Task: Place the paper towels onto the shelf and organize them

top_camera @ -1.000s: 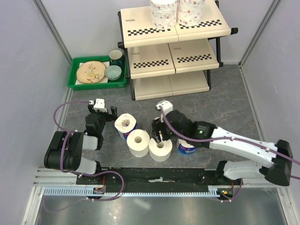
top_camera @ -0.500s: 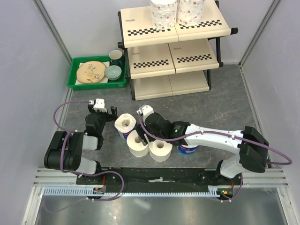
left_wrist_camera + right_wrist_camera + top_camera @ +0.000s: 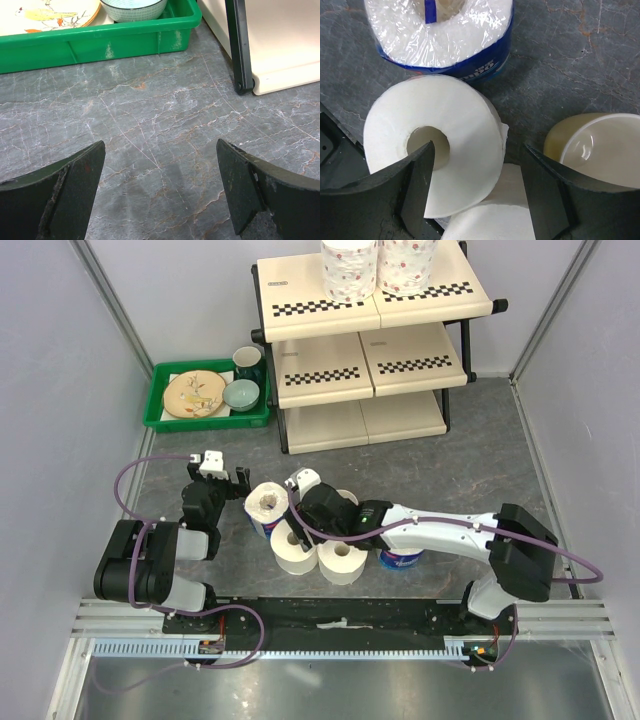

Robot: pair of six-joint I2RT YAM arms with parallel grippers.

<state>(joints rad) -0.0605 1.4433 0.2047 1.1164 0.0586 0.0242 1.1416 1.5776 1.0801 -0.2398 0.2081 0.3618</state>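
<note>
The right fingers stand apart, one tip at the hollow core of a plain roll, the other outside its wall, beside the yellow mug. This looks like the grasping step: close on the wall, then lift toward the shelf, well apart. The left fingers gape above the bench.

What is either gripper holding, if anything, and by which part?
Nothing: left gripper open over the table; right gripper open astride a plain paper roll.

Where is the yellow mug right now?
In the right wrist view, the yellow mug stands on the grey table at the right edge, just right of the plain white roll and below-right of the blue-wrapped roll.
</note>
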